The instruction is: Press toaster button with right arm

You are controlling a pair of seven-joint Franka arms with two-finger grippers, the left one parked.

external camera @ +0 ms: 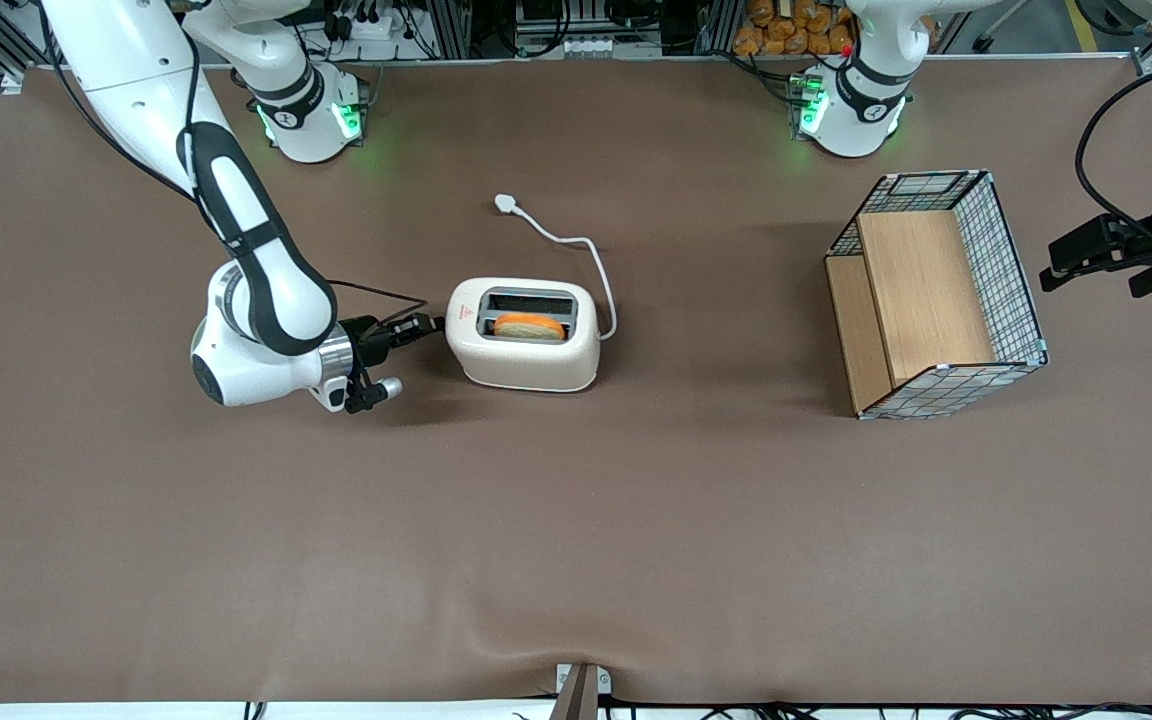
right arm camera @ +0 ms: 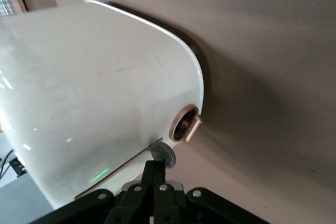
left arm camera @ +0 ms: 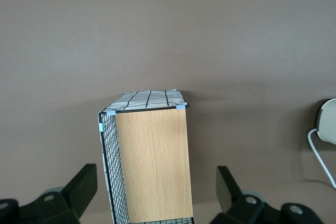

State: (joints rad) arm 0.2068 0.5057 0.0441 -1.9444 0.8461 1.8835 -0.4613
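Observation:
The cream-white toaster (external camera: 526,358) stands mid-table with a slice of toast (external camera: 529,326) in its dark top slot. My right arm reaches in low from the working arm's end of the table. Its gripper (external camera: 433,323) sits at the toaster's narrow end face, fingers shut together with nothing between them. In the right wrist view the gripper (right arm camera: 156,164) has its tips against the small pale grey toaster button (right arm camera: 165,155), which sticks out of a thin slit in the toaster (right arm camera: 94,93). A brass-coloured round dial (right arm camera: 185,124) sits on the same face beside the button.
The toaster's thin white cord (external camera: 591,262) runs to a loose plug (external camera: 506,202) farther from the front camera. A wire-mesh wooden basket (external camera: 936,295) lies toward the parked arm's end of the table, also seen in the left wrist view (left arm camera: 152,161). Brown cloth covers the table.

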